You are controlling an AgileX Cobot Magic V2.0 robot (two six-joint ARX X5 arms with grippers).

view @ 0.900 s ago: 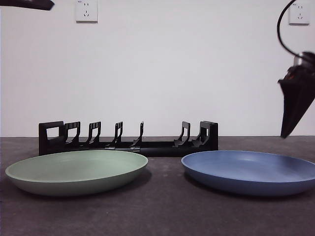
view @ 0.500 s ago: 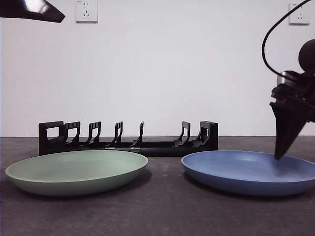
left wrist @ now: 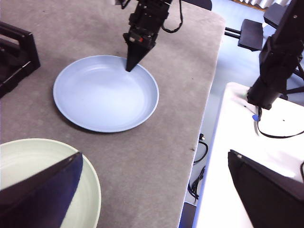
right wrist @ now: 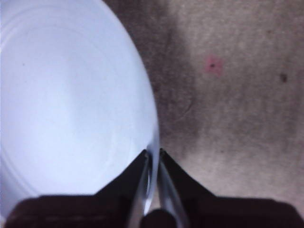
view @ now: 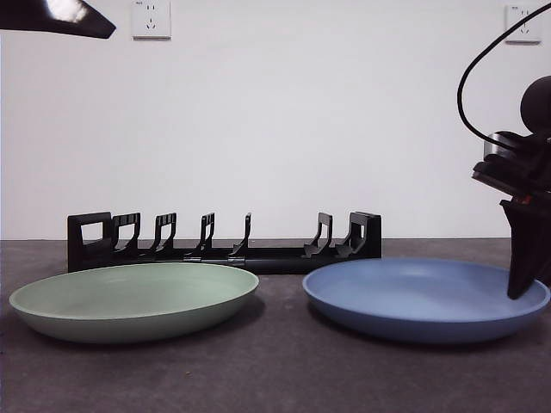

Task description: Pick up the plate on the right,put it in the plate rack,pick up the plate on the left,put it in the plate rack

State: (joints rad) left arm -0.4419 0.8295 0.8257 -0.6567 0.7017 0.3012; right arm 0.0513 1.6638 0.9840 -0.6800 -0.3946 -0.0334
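The blue plate lies on the right of the dark table, the green plate on the left. Behind them stands the black plate rack, with nothing in its slots. My right gripper points down at the blue plate's right rim, jaws shut on that rim, one inside and one outside. Above the green plate hovers my left gripper, open and holding nothing; it shows as a black tip at the front view's top left corner.
The table's edge runs close beyond the blue plate, with a white stand and cables past it. A white wall with two sockets rises behind the rack.
My right gripper has come down from above the table onto the blue plate's right rim. The blue plate has slid a little to the left. The left arm's tip dropped slightly into view.
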